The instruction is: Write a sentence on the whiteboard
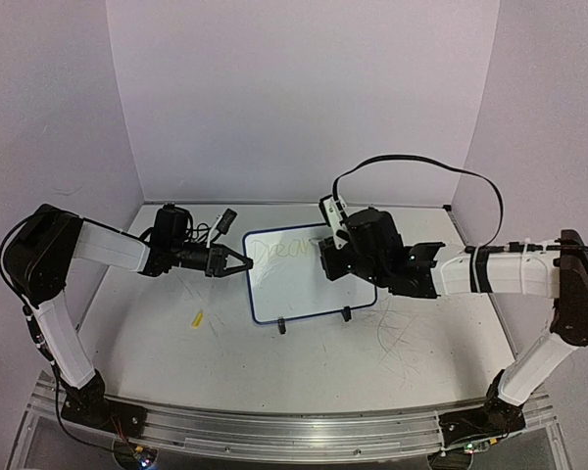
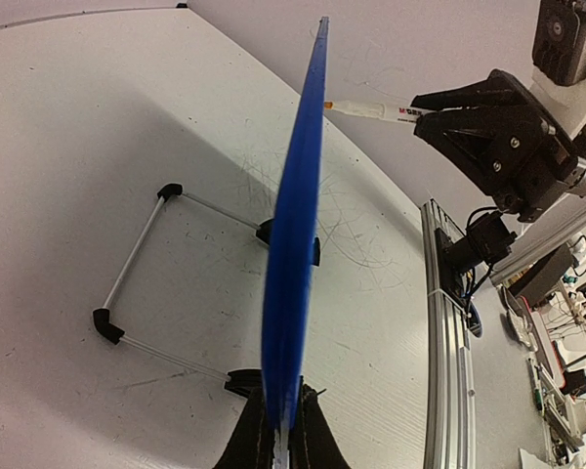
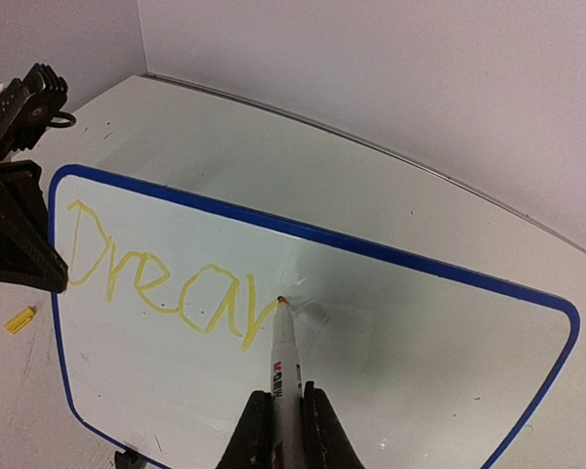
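Nearest the lens: right gripper (image 3: 280, 430) pinched tight on a white marker (image 3: 284, 357), tip touching the whiteboard (image 3: 420, 362). Board propped on its stand at mid-table between both arms, left rim clamped in the pressed-together left gripper (image 2: 281, 435). In yellow at top left, only "Drea" plus the first strokes of another letter: the sentence (image 3: 156, 283) barely begun. Likely still to write: the rest of this word and everything after it.
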`<control>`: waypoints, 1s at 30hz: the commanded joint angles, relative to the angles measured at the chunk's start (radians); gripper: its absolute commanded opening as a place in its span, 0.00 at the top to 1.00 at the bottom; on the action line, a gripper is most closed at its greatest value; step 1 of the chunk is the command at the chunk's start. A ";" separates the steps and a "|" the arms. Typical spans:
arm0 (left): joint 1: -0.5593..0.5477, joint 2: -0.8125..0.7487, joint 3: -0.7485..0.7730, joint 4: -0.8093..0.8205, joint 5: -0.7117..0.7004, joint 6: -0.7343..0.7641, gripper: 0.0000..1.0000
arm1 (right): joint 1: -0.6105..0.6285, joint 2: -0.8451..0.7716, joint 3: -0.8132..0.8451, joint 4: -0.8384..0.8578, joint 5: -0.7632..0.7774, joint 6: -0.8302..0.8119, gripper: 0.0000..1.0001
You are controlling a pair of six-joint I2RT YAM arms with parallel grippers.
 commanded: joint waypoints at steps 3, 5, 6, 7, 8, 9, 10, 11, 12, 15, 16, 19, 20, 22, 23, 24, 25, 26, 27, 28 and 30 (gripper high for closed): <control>0.001 -0.027 0.031 -0.034 -0.011 0.023 1.00 | -0.019 -0.045 -0.008 0.004 0.035 0.017 1.00; 0.001 -0.027 0.031 -0.034 -0.013 0.023 1.00 | -0.017 -0.047 -0.021 -0.005 0.011 0.023 1.00; 0.001 -0.027 0.032 -0.035 -0.013 0.023 1.00 | -0.015 -0.047 -0.027 -0.009 0.000 0.024 1.00; 0.001 -0.027 0.031 -0.034 -0.012 0.023 1.00 | -0.012 -0.046 -0.033 -0.014 -0.007 0.025 1.00; 0.000 -0.027 0.031 -0.035 -0.012 0.023 1.00 | -0.009 -0.046 -0.041 -0.018 -0.013 0.025 1.00; 0.001 -0.027 0.031 -0.035 -0.012 0.023 1.00 | -0.007 -0.046 -0.047 -0.022 -0.019 0.027 1.00; 0.001 -0.026 0.031 -0.035 -0.011 0.023 1.00 | -0.005 -0.047 -0.054 -0.026 -0.022 0.031 1.00; 0.002 -0.026 0.031 -0.035 -0.011 0.023 1.00 | -0.003 -0.049 -0.059 -0.029 -0.024 0.033 1.00; 0.001 -0.026 0.031 -0.034 -0.012 0.023 1.00 | -0.004 -0.050 -0.066 -0.032 -0.025 0.036 1.00; 0.001 -0.024 0.031 -0.035 -0.012 0.023 1.00 | -0.002 -0.055 -0.077 -0.036 -0.023 0.045 1.00; 0.001 -0.024 0.031 -0.035 -0.011 0.023 1.00 | -0.002 -0.056 -0.078 -0.038 -0.022 0.047 1.00; 0.001 -0.023 0.032 -0.035 -0.011 0.022 1.00 | -0.002 -0.056 -0.073 -0.039 -0.028 0.048 1.00; 0.000 -0.023 0.031 -0.035 -0.012 0.022 1.00 | -0.002 -0.053 -0.068 -0.039 -0.028 0.046 1.00; 0.001 -0.023 0.031 -0.035 -0.011 0.022 1.00 | -0.002 -0.046 -0.056 -0.039 -0.027 0.040 1.00; 0.001 -0.023 0.031 -0.035 -0.011 0.022 1.00 | -0.001 -0.042 -0.049 -0.038 -0.025 0.038 1.00; 0.000 -0.023 0.030 -0.035 -0.012 0.023 1.00 | -0.001 -0.038 -0.041 -0.034 -0.021 0.036 1.00; 0.000 -0.023 0.031 -0.035 -0.011 0.023 1.00 | -0.002 -0.035 -0.034 -0.029 -0.014 0.033 1.00; 0.000 -0.023 0.032 -0.035 -0.011 0.023 1.00 | -0.003 -0.034 -0.028 -0.022 -0.006 0.031 1.00; 0.000 -0.023 0.032 -0.035 -0.012 0.022 1.00 | -0.003 -0.031 -0.022 -0.014 -0.002 0.028 1.00; 0.001 -0.023 0.032 -0.035 -0.012 0.022 1.00 | -0.003 -0.029 -0.016 -0.008 0.002 0.025 1.00; 0.000 -0.023 0.031 -0.034 -0.012 0.023 1.00 | -0.007 -0.025 -0.006 0.002 0.008 0.025 1.00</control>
